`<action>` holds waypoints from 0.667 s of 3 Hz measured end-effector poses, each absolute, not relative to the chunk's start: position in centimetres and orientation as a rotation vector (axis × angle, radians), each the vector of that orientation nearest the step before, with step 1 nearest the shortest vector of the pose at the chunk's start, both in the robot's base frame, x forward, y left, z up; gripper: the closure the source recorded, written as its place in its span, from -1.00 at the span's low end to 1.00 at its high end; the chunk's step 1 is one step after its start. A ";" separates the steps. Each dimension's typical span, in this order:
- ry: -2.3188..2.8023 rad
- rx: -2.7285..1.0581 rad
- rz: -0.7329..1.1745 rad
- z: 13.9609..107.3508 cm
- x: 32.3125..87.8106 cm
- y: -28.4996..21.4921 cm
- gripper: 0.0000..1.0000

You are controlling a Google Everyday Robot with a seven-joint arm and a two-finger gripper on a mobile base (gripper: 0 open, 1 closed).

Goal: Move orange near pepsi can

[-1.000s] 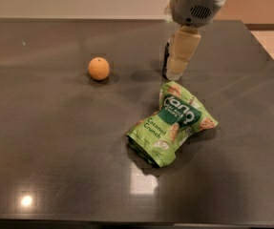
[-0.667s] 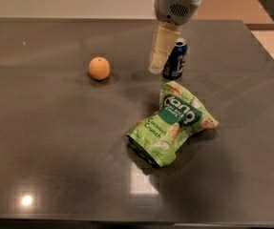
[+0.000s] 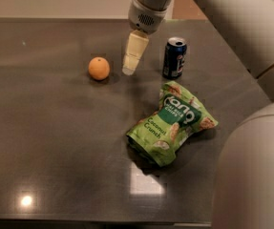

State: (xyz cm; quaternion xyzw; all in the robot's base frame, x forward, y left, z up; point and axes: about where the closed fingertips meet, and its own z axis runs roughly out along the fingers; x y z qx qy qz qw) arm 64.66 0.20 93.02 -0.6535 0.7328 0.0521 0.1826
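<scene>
The orange point(image 3: 99, 68) sits on the dark table point(image 3: 55, 128), left of centre. The pepsi can point(image 3: 174, 57) stands upright to its right, dark blue with a silver top. My gripper point(image 3: 130, 69) hangs down from the arm between them, well above the table. It is a short gap to the right of the orange, not touching it, and well left of the can. It holds nothing that I can see.
A green crinkled snack bag point(image 3: 172, 123) lies in front of the can, right of centre. My arm's pale links point(image 3: 251, 27) cross the upper right and fill the lower right corner. The table's far edge runs along the top.
The gripper has moved left, from in front of the can to the space between the can and the orange. The can now shows in full. Orange, can and bag have not moved.
</scene>
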 end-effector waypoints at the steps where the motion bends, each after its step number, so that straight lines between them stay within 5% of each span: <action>1: 2.100 -1.816 0.180 90.7 65.6 2.3 -1.00; 2: 2.097 -1.795 0.192 89.4 65.9 3.9 -1.00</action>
